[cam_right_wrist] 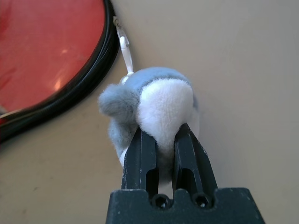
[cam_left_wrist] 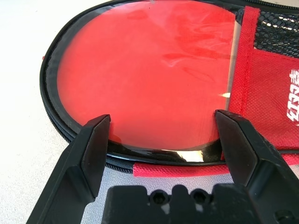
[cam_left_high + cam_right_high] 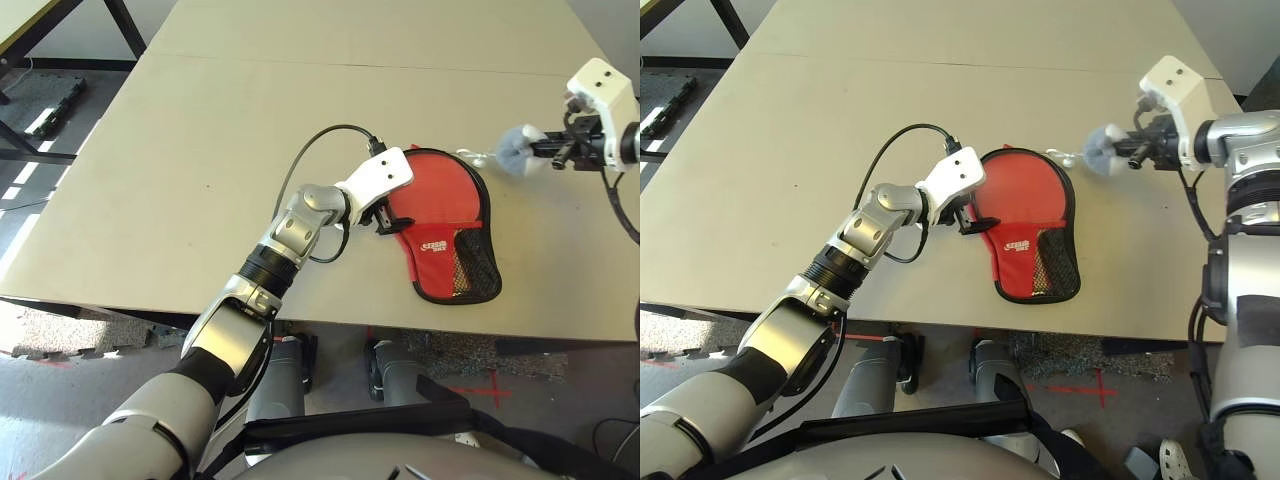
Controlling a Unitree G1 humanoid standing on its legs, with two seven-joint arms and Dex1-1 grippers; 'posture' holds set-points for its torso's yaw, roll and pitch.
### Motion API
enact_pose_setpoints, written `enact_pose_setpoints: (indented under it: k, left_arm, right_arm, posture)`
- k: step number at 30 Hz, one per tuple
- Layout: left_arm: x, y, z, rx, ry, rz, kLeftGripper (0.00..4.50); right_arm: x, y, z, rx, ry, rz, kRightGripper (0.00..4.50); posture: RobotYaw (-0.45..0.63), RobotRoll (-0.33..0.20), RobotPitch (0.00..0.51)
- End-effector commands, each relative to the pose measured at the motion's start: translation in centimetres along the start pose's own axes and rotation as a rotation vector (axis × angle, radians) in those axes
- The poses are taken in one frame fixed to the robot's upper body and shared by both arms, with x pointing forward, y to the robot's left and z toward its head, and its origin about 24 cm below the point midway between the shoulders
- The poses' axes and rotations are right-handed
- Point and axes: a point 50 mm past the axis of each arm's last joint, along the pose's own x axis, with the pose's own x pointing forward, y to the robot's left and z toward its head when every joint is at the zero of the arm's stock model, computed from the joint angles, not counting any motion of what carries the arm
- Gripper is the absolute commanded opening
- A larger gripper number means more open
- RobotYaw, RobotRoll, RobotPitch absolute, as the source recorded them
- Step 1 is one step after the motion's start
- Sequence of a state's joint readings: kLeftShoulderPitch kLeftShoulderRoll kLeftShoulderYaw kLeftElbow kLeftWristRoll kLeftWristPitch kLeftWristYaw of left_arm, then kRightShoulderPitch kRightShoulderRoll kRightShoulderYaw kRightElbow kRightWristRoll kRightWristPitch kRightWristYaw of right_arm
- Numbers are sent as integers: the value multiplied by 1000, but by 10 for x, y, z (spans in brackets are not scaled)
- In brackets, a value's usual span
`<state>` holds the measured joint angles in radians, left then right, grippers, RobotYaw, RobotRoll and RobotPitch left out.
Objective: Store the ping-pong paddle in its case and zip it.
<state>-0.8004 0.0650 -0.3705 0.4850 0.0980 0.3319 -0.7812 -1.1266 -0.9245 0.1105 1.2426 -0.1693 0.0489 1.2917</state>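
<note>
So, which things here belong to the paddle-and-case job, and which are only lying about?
Job:
- ping-pong paddle, lying inside the case
- case, not zipped all round
- left gripper, open at the case's edge
- right gripper, shut on the plush charm; a white clip joins it to the case

Lying about:
- black cable
- table

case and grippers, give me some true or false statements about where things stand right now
1. The right gripper is shut on the grey plush charm. True.
2. The left gripper is clamped on the charm. False: it is open at the rim of the case.
3. The case stands upright. False: it lies flat on the table.
4. A cord links the charm to the case's edge. True.
</note>
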Motion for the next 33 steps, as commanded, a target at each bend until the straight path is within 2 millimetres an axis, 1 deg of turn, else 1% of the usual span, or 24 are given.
enact_pose_setpoints:
  k: [1, 3, 5, 8, 10, 12, 16, 18, 25, 31, 33]
  left_arm:
    - [5, -9, -26, -46, 109, -35, 4500]
    - [5, -9, -26, -46, 109, -36, 4500]
    - [6, -9, -26, -45, 109, -36, 4500]
    - [7, -9, -25, -45, 109, -36, 4500]
    - [8, -9, -25, -44, 108, -36, 4500]
    - [8, -9, -25, -46, 106, -35, 4500]
    - [9, -8, -26, -48, 109, -31, 4500]
    - [8, -8, -26, -47, 110, -30, 4500]
    - [9, -8, -26, -47, 113, -28, 4500]
    - [9, -7, -27, -47, 116, -25, 4500]
    - [10, -7, -28, -46, 118, -25, 4500]
  right_arm:
    - [-17, 1, -12, 51, 78, 94, 80]
    - [-21, 3, -14, 61, 91, 143, 80]
    - [-26, 8, -19, 79, 127, 229, 80]
    - [-25, 16, -29, 87, 176, 299, 80]
    - [-24, 23, -31, 100, 177, 340, 80]
    - [-25, 35, -34, 109, 185, 408, 79]
    - [-30, 66, -44, 127, 251, 582, 79]
    - [-33, 76, -47, 137, 269, 637, 79]
    - [-34, 102, -51, 158, 288, 771, 79]
    - [-34, 115, -55, 170, 299, 836, 78]
    - [-34, 117, -56, 170, 300, 842, 78]
  posture:
    - [-80, 0, 190]
    - [-82, 0, 189]
    - [-91, 0, 187]
    - [-94, 0, 187]
    - [-95, 0, 186]
    - [-98, 0, 186]
    - [-102, 0, 185]
    - [-104, 0, 185]
    - [-109, 0, 184]
    - [-110, 0, 184]
    - [-111, 0, 183]
